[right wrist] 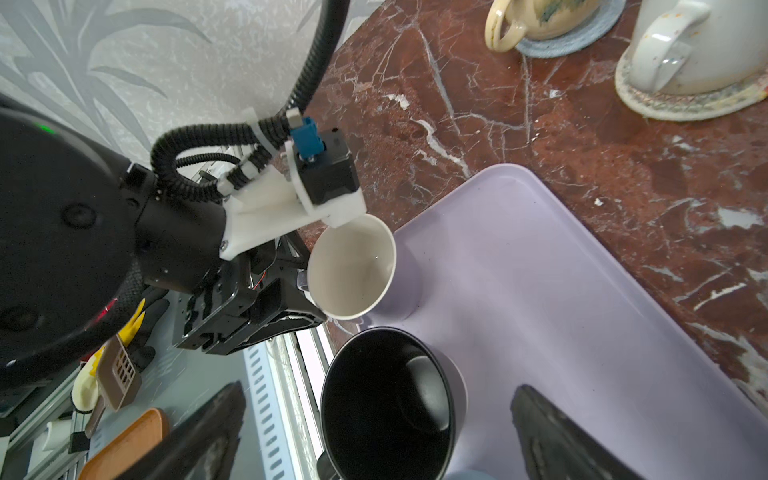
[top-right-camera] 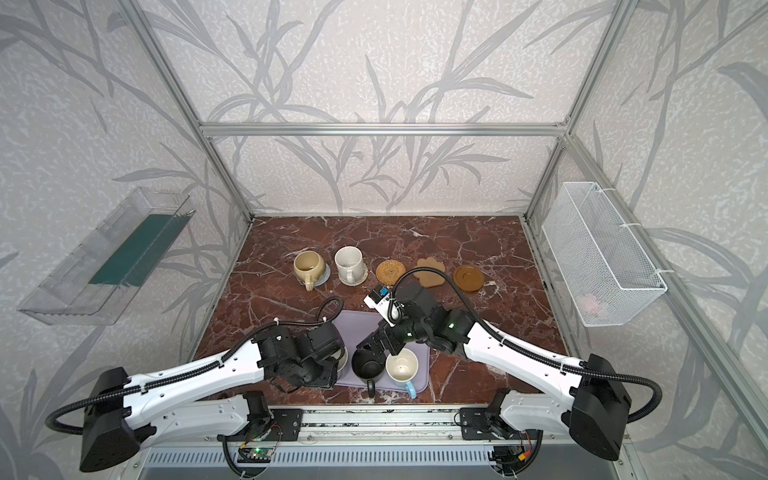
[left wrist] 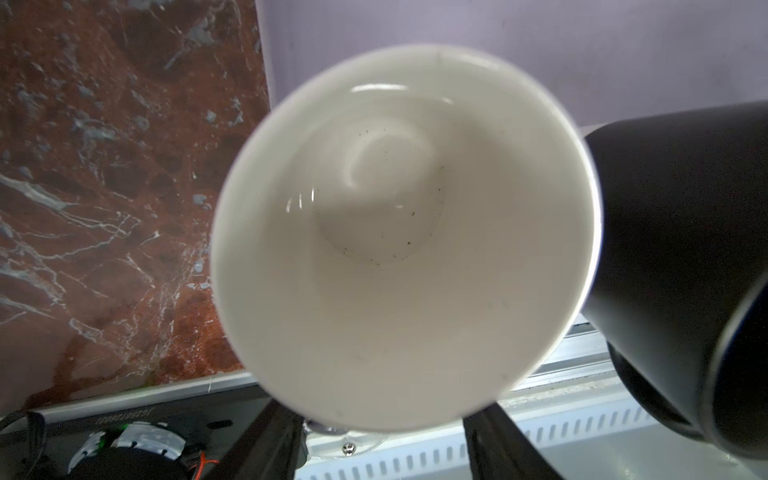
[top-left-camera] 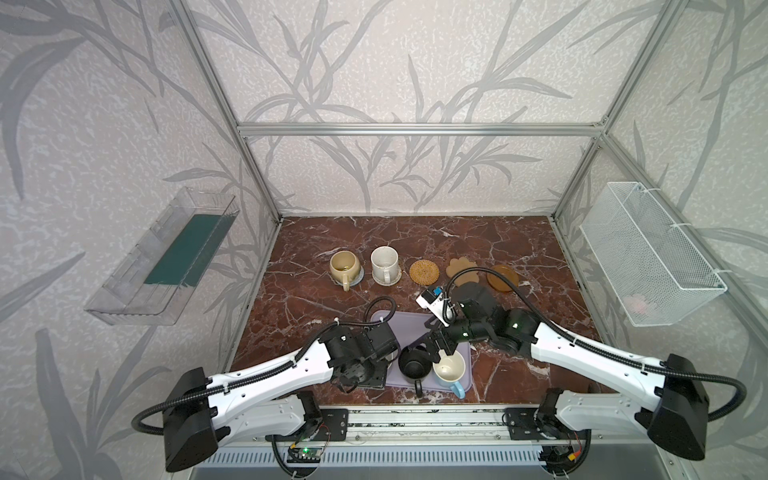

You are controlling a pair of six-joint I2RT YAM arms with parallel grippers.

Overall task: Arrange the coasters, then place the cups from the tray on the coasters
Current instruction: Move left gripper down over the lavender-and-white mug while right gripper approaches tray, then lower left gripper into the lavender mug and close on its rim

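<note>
Lavender mug (right wrist: 353, 266) has its side between the spread jaws of the left gripper (left wrist: 382, 415); close squarely, then lift straight, clear of the black mug (top-left-camera: 414, 365). Jaws of the right gripper (right wrist: 378, 388) gape.

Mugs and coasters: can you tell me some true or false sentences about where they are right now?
1. The beige-yellow mug sits on the grey-blue coaster. True.
2. The golden rattan coaster has a mug on it. False: it is bare.
3. The black mug stands on the lavender tray. True.
4. The light blue mug is on the brown saucer coaster. False: it stands on the tray, and that coaster is bare.
</note>
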